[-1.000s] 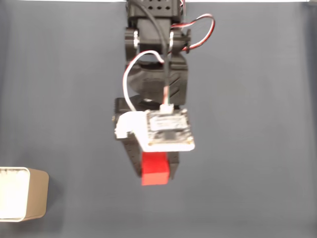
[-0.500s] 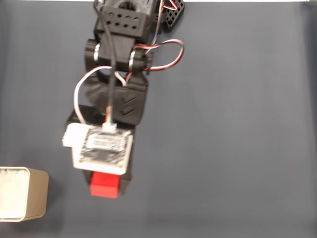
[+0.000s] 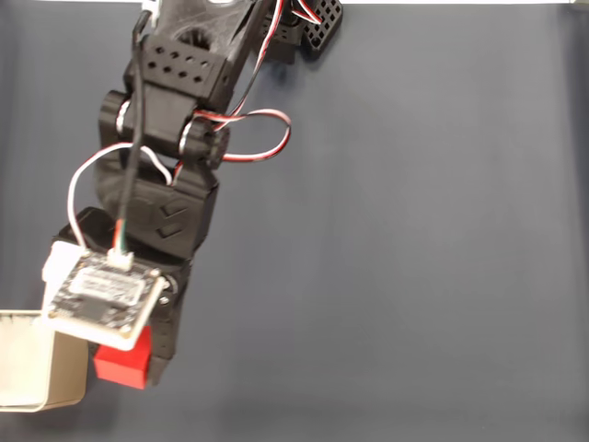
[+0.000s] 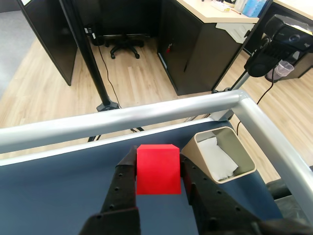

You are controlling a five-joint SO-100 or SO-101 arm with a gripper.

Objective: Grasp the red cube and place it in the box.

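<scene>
In the fixed view I see the arm reaching down from the top edge across the dark blue table. A small circuit board with a white cable rides on top of the wrist. The red cube pokes out below that board, clamped in the end effector, whose black fingers are mostly hidden under the board. The box sits at the lower left edge of this view, and the cube is just to the right of its rounded corner, very near it; I cannot tell whether they touch.

In the wrist view I look along the end effector and see both black fingers pressed against the sides of the red cube, pinching it above the table. The box stands just right of the cube here, open side up, with a white lining inside. Beyond the box runs a silver metal rail along the table's edge, and past it a wooden floor.
</scene>
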